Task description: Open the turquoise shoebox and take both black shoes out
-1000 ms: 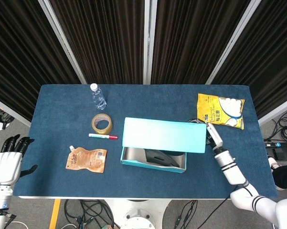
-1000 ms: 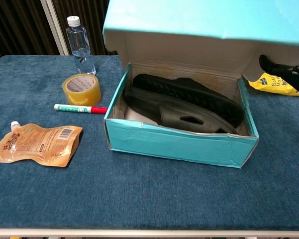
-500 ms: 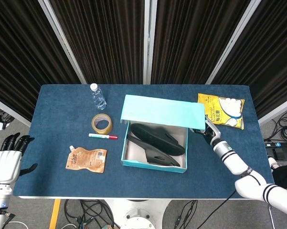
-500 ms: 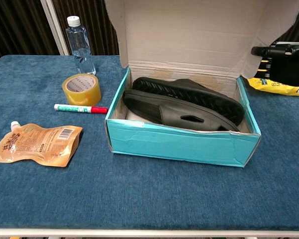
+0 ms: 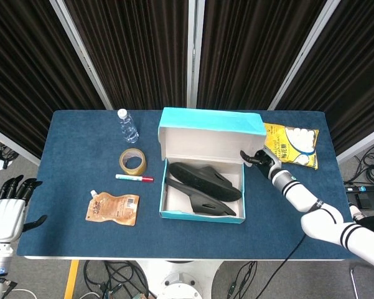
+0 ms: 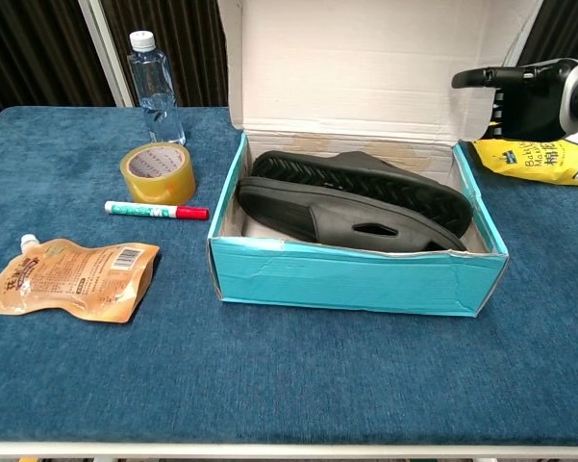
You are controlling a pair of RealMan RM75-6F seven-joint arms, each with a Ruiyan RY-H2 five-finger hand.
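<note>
The turquoise shoebox point(image 5: 200, 215) point(image 6: 356, 281) stands open at the table's middle. Its lid point(image 5: 206, 133) point(image 6: 365, 67) is tipped up and back, white inside facing me. Two black shoes point(image 5: 205, 179) point(image 6: 365, 181) lie side by side in the box, the nearer shoe point(image 6: 351, 221) with its upper showing. My right hand point(image 5: 257, 159) point(image 6: 527, 94) is beside the lid's right edge, one finger stretched out to that edge, with nothing held. My left hand point(image 5: 7, 210) hangs off the table's left side, fingers apart and empty.
Left of the box are a water bottle point(image 5: 128, 126) point(image 6: 156, 87), a tape roll point(image 5: 132, 162) point(image 6: 158, 173), a red-capped marker point(image 5: 134, 178) point(image 6: 154, 209) and a brown pouch point(image 5: 113, 208) point(image 6: 72, 279). A yellow snack bag point(image 5: 290, 143) point(image 6: 539, 159) lies behind my right hand.
The lid has swung from half-raised over the box to upright and tipped back, baring both shoes. My right hand moved back with the lid's right edge. The left hand barely moved.
</note>
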